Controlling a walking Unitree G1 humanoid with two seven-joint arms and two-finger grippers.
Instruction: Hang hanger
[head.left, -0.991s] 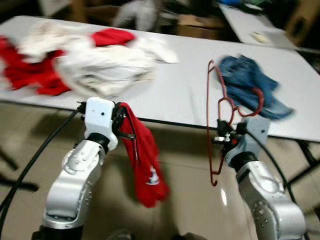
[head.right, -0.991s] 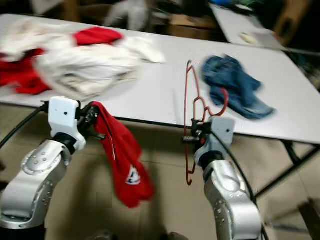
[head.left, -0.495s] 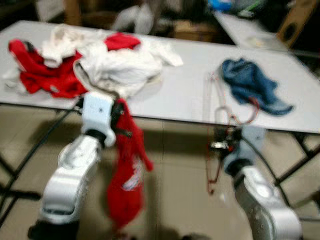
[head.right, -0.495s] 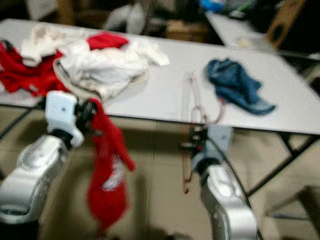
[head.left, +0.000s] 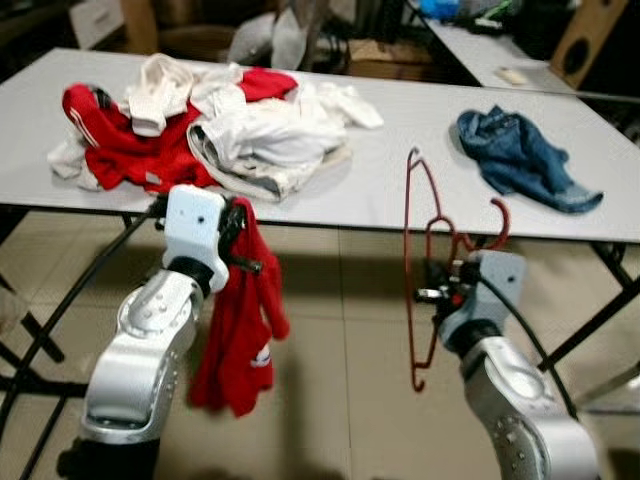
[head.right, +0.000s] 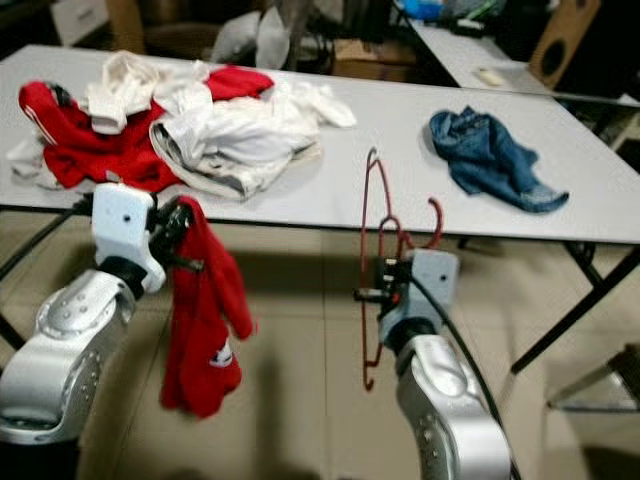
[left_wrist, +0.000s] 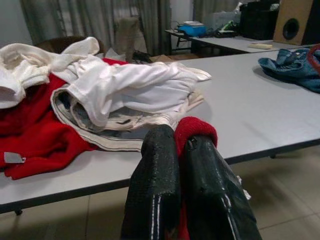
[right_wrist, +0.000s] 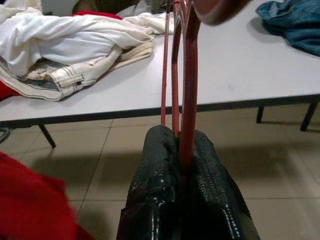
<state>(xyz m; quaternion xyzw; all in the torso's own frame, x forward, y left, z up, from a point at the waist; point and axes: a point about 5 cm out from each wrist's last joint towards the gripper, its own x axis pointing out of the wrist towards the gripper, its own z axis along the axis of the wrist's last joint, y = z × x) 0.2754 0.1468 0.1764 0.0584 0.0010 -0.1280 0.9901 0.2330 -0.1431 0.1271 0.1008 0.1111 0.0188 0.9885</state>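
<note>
I have the red hanger pinched upright between the pressed-together fingers of the right gripper, held in the air just in front of the near edge of the grey table, its hook curling toward the robot's right and its lower end hanging toward the tiled floor. The left gripper is clamped on a red garment, which dangles from it below table height; a fold of the cloth pokes up between the two fingers in the left wrist view. Beyond both arms, the table carries a heap of white clothes tangled with a red top on the robot's left, and crumpled blue jeans well apart on its right. Judgement: both items are in hand but not yet joined, so this is the carry or alignment stage. No rail or hook to hang from can be made out here. The next move probably calls for bringing the garment's opening over one hanger shoulder without loosening either grip, then finding a rail.
</note>
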